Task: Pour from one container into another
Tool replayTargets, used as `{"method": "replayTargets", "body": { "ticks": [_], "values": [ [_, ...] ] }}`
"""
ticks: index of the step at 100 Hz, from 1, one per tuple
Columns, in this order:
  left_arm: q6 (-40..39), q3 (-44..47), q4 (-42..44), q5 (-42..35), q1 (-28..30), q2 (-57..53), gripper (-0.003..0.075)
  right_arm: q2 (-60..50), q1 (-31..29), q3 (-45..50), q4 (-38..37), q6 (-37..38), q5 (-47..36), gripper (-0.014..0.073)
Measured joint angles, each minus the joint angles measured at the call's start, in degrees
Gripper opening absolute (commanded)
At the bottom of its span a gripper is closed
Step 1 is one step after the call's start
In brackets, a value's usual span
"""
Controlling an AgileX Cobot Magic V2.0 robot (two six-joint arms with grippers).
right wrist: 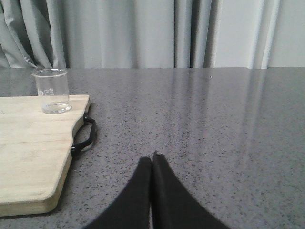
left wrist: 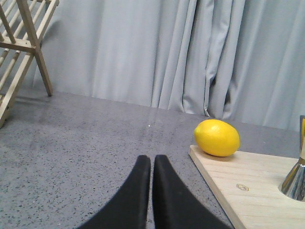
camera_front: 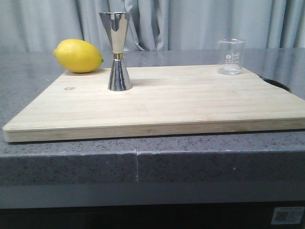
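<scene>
A small clear glass beaker point(camera_front: 231, 57) with faint white marks stands upright at the far right corner of the wooden board point(camera_front: 181, 102); the right wrist view shows the beaker point(right wrist: 52, 90) too. The steel hourglass jigger point(camera_front: 117, 51) with a gold waist band stands upright toward the board's left, and its base point(left wrist: 296, 177) shows in the left wrist view. My left gripper point(left wrist: 151, 160) is shut and empty over the grey counter, left of the board. My right gripper point(right wrist: 152, 160) is shut and empty over the counter, right of the board. Neither gripper shows in the front view.
A yellow lemon point(camera_front: 78, 56) lies at the board's far left corner, seen too as the lemon point(left wrist: 217, 138) in the left wrist view. The board has a black handle point(right wrist: 86, 136) on its right edge. A wooden rack point(left wrist: 21, 45) stands far left. Grey curtains hang behind.
</scene>
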Motion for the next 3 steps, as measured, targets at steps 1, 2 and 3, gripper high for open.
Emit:
{"method": "replayTargets", "body": {
  "ticks": [1,2,3],
  "values": [
    [0.0,0.0,0.0,0.0,0.0,0.0,-0.0019,0.0,0.0,0.0,0.0,0.0,0.0,-0.007],
    [0.0,0.0,0.0,0.0,0.0,0.0,-0.0019,0.0,0.0,0.0,0.0,0.0,0.0,-0.007],
    [0.0,0.0,0.0,0.0,0.0,0.0,-0.0019,0.0,0.0,0.0,0.0,0.0,0.0,-0.007]
  ]
}}
